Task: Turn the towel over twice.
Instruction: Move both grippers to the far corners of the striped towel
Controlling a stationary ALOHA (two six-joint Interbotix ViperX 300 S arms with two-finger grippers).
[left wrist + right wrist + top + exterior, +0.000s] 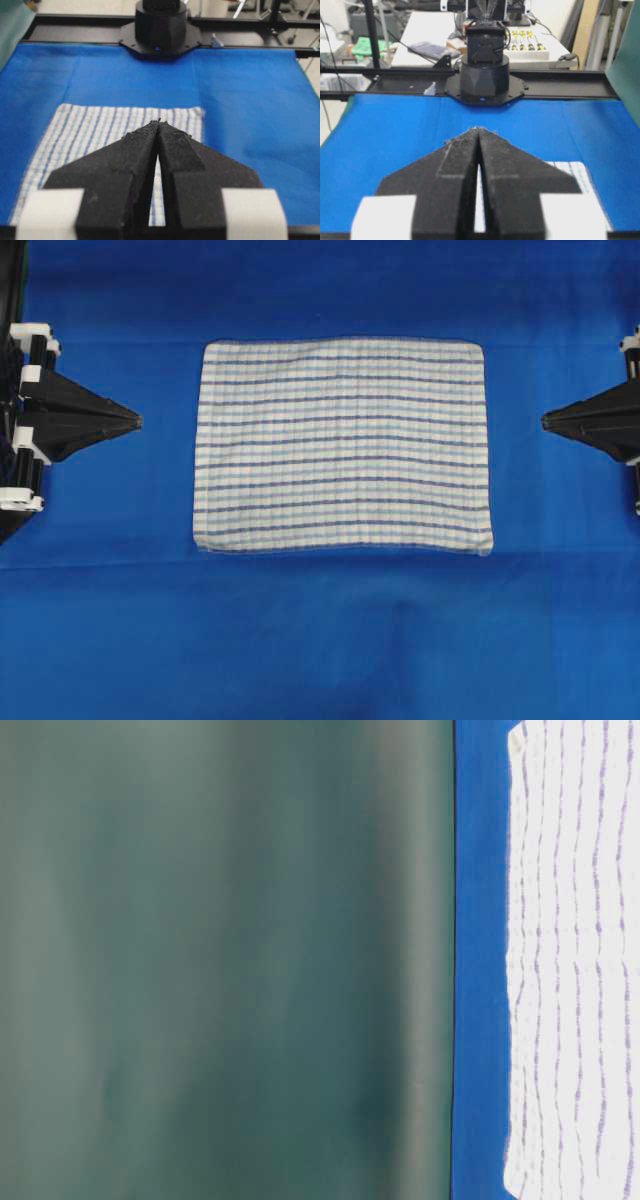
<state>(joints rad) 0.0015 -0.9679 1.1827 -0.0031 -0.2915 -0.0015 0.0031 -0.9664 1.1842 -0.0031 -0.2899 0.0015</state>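
Towel (342, 445) lies spread flat on the blue cloth (320, 640) that covers the worktop, between the two tools and well apart from both. Its striped face is up, its edges are square and unlifted, and no corner is folded or raised.

Left tool (135, 422) is clenched, its jaws pressed together to a point and grasping nothing; the towel's near edge is ahead of its tip with a strip of bare blue cloth between them. In the left wrist view the towel (100, 135) stretches away beyond the tip of the left tool (159, 122). Right tool (545, 421) is likewise clenched on nothing, facing the towel's opposite edge across another strip of bare cloth. In the right wrist view a part of the towel (582, 175) peeks out beside the black jaws of the right tool (479, 129).

Judged from this layout, neither turn looks begun: nothing is gripped and the cloth is undisturbed. Both flips appear left to do, starting with releasing a tool and reaching for an edge or corner.
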